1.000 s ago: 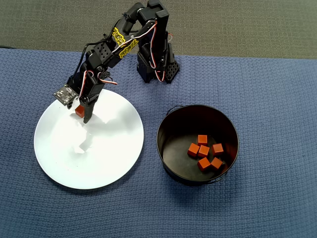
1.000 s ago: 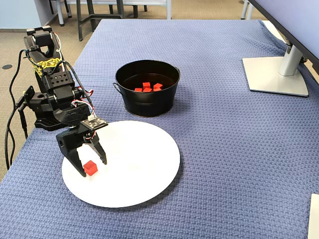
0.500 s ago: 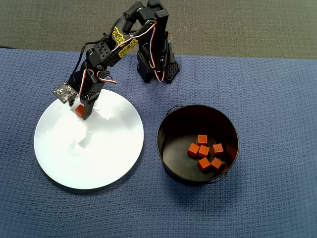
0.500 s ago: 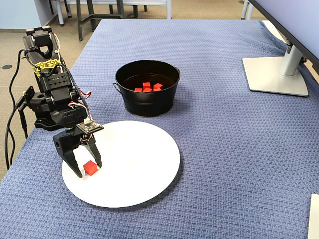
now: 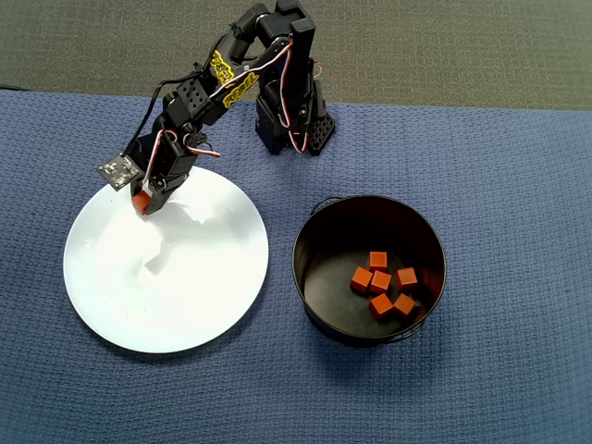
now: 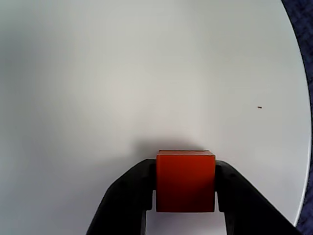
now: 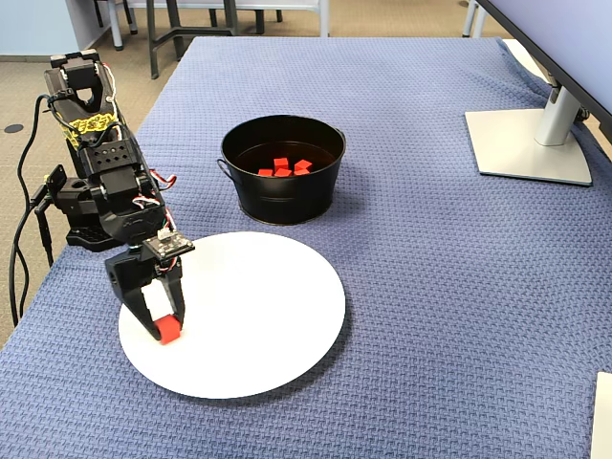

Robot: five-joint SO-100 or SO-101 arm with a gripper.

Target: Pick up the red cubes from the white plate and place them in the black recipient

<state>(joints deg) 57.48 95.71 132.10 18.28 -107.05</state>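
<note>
The gripper (image 6: 186, 205) has its black fingers (image 6: 128, 196) closed on one matte red cube (image 6: 186, 181) at the left edge of the glossy round white plate (image 7: 277, 316) in the fixed view. Six more cubes (image 5: 381, 287) lie inside the straight-walled black pot (image 5: 319, 296), right of the plate in the overhead view, on woven blue cloth (image 7: 459, 287). No legible writing

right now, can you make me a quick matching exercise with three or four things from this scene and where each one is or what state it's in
Things:
1. gripper
2. white plate
3. black pot
4. monitor stand

States or places:
a. holds six red cubes
b. on the blue cloth at the far right of the fixed view
c. shut on one red cube
d. bare apart from the cube at the gripper

Pairs: 1-c, 2-d, 3-a, 4-b
</note>
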